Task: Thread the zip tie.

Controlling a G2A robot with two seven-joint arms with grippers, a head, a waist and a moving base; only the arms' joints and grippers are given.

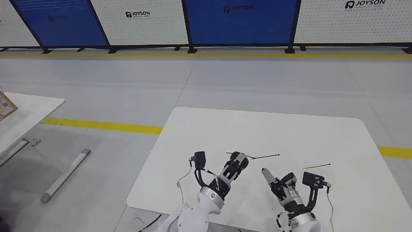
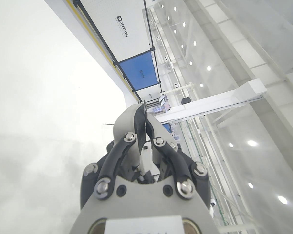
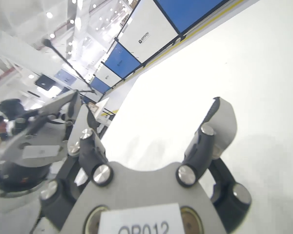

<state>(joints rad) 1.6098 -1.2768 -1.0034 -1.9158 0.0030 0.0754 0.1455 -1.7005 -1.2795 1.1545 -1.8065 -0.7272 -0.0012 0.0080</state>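
Zip tie is pinched in the clenched left hand above the worktop, so the empty, wide-open right hand beside it had best take the free end near its tip and line it squarely with the slot.

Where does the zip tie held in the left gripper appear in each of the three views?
Top view: the zip tie is a thin dark line running sideways from the left gripper.
Left wrist view: its short dark end pokes out of the shut left gripper.
Right wrist view: it is a dark strip slanting away from the left gripper.
Shared landmark: the blue and white panel wall.
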